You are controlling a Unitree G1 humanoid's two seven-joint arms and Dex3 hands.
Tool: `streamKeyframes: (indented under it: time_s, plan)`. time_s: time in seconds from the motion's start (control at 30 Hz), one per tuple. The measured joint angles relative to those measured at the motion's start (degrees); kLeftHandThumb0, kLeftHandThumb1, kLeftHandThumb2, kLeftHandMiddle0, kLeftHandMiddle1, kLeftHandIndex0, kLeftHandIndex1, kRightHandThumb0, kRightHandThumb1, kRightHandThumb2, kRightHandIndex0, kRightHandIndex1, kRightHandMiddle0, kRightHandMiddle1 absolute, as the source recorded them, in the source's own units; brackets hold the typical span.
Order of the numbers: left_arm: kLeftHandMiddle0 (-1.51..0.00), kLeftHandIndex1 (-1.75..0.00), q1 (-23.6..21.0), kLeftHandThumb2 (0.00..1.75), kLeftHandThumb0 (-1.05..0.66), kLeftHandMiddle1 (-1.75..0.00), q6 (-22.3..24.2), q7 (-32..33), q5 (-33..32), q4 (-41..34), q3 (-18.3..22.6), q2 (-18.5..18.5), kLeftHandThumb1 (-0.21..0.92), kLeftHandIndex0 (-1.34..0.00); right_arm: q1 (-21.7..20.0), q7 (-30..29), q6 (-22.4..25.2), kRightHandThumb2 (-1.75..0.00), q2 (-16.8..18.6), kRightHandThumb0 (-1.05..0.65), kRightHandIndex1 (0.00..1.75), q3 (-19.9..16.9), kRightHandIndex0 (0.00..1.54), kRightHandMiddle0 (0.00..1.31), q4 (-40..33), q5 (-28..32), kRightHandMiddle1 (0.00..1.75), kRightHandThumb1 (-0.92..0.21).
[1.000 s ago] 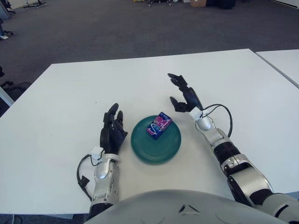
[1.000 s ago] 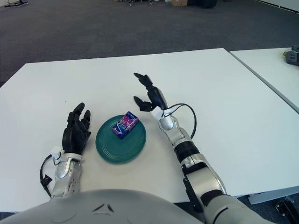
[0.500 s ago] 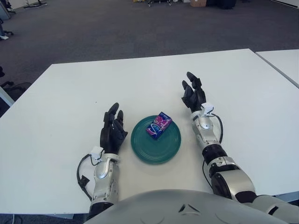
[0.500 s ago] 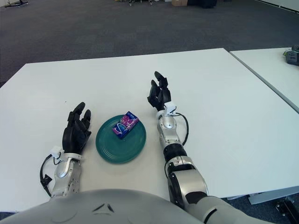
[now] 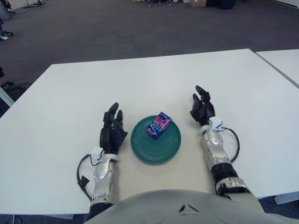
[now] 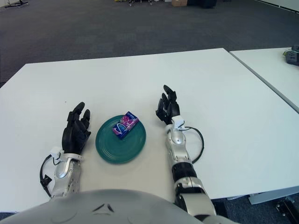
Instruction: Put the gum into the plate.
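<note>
A small purple and blue gum box [image 5: 159,125] lies inside the teal plate [image 5: 156,148], toward its far rim, on the white table. My right hand [image 5: 202,109] shows just right of the plate, fingers relaxed and pointing away from me, holding nothing. My left hand [image 5: 112,129] shows just left of the plate, also open with nothing in it. Neither hand touches the gum or the plate.
The white table [image 5: 140,84] stretches wide around the plate. A second white table [image 5: 282,60] stands at the right, separated by a narrow gap. Dark carpet floor lies beyond the far edge.
My right hand has drawn back from above the plate's far right side toward me and to the right, turning palm inward with fingers loosely curved. The gum, plate and left hand have not moved.
</note>
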Motion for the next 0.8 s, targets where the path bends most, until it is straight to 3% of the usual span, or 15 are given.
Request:
streamKeyframes:
  time_s: [0.43,0.8]
  plan:
    - [-0.15,-0.42,0.7,0.98,-0.88,0.00,0.0,0.2,1.5,-1.1,-0.3,0.0,0.92,0.00,6.2,1.4,16.1,-1.01,0.2,-0.80,0.00,6.5,0.05,0.00,-15.0,-5.9,0.15,-0.92]
    - [-0.15,-0.37,3.5,1.01,-0.91,0.00,0.5,0.5,3.4,-4.1,-1.0,0.0,0.92,0.00,7.6,0.0,23.0,-1.05,0.0,-0.86,0.01,9.9,0.07,0.00,-19.7,-11.3,0.00,-0.92]
